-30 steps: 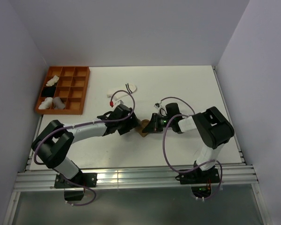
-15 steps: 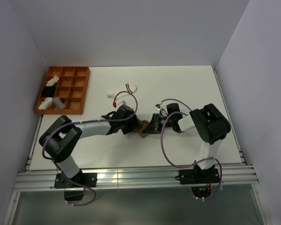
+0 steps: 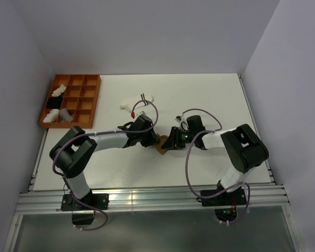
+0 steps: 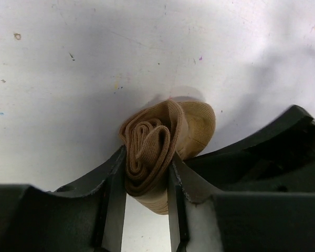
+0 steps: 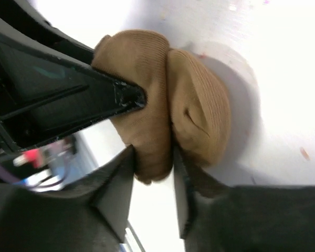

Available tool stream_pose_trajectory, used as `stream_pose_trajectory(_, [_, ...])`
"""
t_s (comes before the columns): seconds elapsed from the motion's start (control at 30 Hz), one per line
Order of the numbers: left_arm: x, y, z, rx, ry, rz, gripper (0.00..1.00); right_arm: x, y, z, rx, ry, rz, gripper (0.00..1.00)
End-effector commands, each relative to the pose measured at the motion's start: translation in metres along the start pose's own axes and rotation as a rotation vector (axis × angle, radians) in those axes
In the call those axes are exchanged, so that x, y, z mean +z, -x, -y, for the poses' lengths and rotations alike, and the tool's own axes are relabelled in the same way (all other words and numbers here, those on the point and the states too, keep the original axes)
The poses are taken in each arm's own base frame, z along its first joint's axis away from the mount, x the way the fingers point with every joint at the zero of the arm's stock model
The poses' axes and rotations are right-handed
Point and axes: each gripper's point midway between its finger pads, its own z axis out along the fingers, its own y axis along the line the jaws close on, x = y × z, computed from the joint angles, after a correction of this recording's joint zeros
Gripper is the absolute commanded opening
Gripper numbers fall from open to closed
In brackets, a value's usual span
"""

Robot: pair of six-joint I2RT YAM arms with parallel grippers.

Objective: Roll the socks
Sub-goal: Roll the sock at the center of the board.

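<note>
Both pinching tan sock (image 4: 197,123), left hand (image 4: 147,160), right hand (image 5: 152,152)

left fingers (image 4: 112,202) and right fingers (image 5: 114,185) clamp, facing.

Your left gripper (image 3: 149,139) and right gripper (image 3: 168,142) meet nose to nose, with only the rolled brown sock (image 3: 160,145) between them, so neither can pass forward. Behind each gripper the counter (image 3: 210,94) lies open. Loose socks (image 3: 137,102) lie well beyond the left gripper.
</note>
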Motion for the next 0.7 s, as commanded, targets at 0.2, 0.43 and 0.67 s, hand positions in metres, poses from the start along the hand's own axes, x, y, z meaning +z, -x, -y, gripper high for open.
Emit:
stream_pose_trajectory(0.2, [0.002, -0.017, -0.041, 0.097, 0.187, -0.079, 0.14, -0.039, 0.020, 0.005, -0.313, -0.455, 0.247, 0.54])
stream_pose_trajectory(0.43, [0.001, -0.017, -0.036, 0.118, 0.194, -0.088, 0.14, -0.040, 0.023, -0.040, -0.577, -0.526, 0.327, 0.57])
stream_pose_trajectory(0.67, [0.001, -0.019, -0.034, 0.124, 0.193, -0.096, 0.14, -0.019, 0.008, -0.048, -0.724, -0.610, 0.291, 0.59])
